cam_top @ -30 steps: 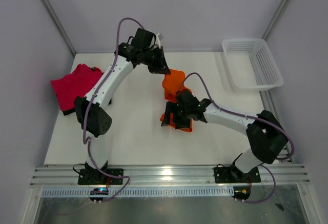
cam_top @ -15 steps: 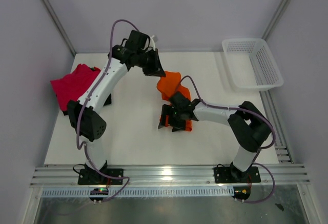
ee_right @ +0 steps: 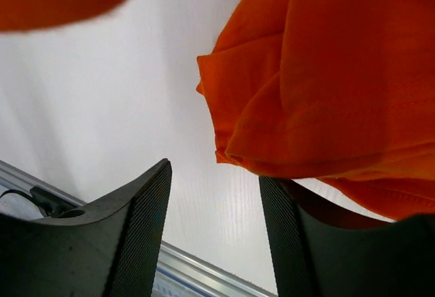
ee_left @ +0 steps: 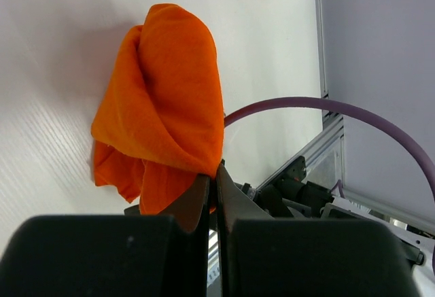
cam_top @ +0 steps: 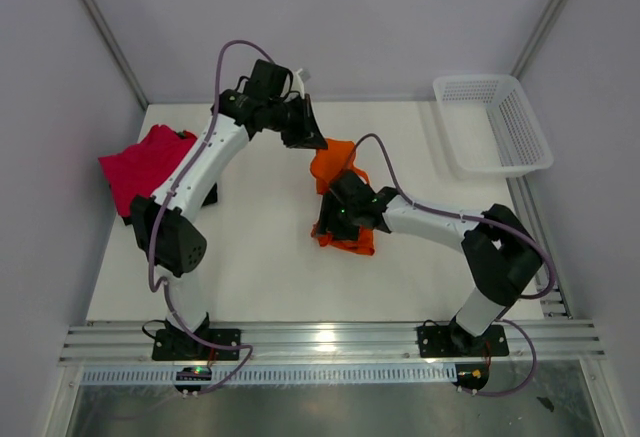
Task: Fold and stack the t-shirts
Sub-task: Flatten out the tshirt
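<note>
Bare table (cam_top: pixel 265 267) stretches between the pink shirt (cam_top: pixel 150 162) at left and the orange shirt (cam_top: pixel 340 169) mid-table, where the left arm (cam_top: pixel 200 167) and right arm (cam_top: pixel 430 222) crowd in. A basket (cam_top: pixel 525 132) blocks the far right corner.

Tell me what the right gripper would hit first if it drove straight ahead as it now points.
Most likely the orange t-shirt: its bunched edge sits just ahead of the right gripper, toward one side. Between the open jaws only the white table shows, so depth is uncertain.

The left arm (cam_top: pixel 205 157) and right arm (cam_top: pixel 440 225) — white shells, black joints — each trail a looping purple cable (cam_top: pixel 232 57); the right tool (ee_right: pixel 214 229) has black, dotted pads (ee_right: pixel 139 232).
</note>
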